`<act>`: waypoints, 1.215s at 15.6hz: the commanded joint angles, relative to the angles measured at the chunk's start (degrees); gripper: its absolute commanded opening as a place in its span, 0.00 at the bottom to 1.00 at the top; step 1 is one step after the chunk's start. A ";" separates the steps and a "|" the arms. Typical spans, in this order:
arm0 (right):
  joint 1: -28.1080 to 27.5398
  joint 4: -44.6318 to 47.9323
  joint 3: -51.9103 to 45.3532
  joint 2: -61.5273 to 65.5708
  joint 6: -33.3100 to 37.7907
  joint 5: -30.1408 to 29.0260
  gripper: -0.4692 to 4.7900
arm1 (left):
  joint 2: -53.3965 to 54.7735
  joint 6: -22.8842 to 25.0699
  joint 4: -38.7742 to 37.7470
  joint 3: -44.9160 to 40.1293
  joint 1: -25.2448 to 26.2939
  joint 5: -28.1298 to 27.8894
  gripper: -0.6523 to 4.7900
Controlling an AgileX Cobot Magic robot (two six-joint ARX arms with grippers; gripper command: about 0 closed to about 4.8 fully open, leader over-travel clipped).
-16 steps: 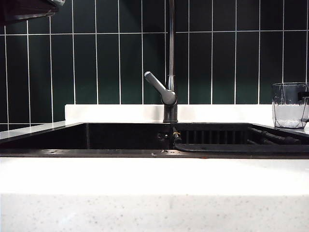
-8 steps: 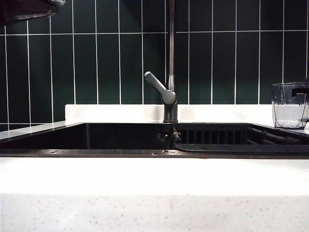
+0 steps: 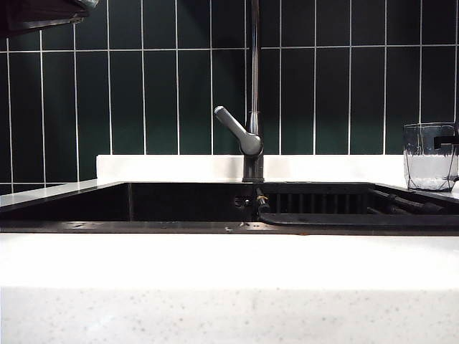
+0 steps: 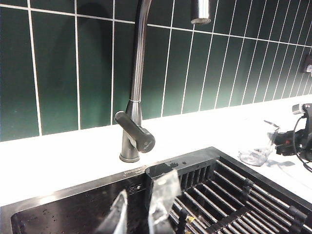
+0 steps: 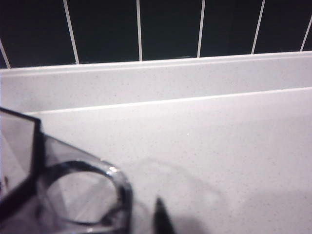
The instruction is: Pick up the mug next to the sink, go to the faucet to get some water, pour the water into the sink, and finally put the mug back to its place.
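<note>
Moved: right gripper (image 4: 285, 142) has drawn closer around the clear faceted glass mug (image 3: 429, 155), right of the black rectangular sink (image 3: 179, 203).
Right gripper: closing on the mug's handle.
Left gripper (image 4: 139, 212): over sink, jaws partly apart, empty.
Writing: none legible.

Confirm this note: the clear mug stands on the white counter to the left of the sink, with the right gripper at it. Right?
Not quite. The mug stands on the counter to the right of the sink, not the left; the exterior view shows it at the far right edge. The right gripper is indeed at it, as the left wrist view shows.
</note>
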 commanded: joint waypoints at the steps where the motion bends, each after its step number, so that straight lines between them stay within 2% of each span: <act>1: -0.02 0.15 0.20 -0.17 0.02 0.02 0.22 | -0.09 -0.02 0.72 0.31 0.00 0.31 0.24; 2: -0.02 0.15 0.20 -0.17 0.02 0.02 0.22 | -0.09 -0.02 0.72 0.31 0.00 0.31 0.24; 5: 0.00 0.15 0.20 -0.17 0.02 0.02 0.09 | -0.09 0.00 0.70 0.31 0.00 0.31 0.24; 14: 0.02 0.04 0.07 -3.04 0.46 -1.33 0.09 | 1.22 1.86 -1.33 0.24 0.00 0.31 0.24; 17: 0.57 -5.88 0.04 -8.87 0.48 -3.37 0.09 | 2.08 2.40 -0.96 0.22 0.00 0.26 0.24; 19: 4.26 -14.01 0.02 -14.16 0.83 -3.78 0.09 | 2.69 2.38 -0.87 0.24 0.00 0.28 0.24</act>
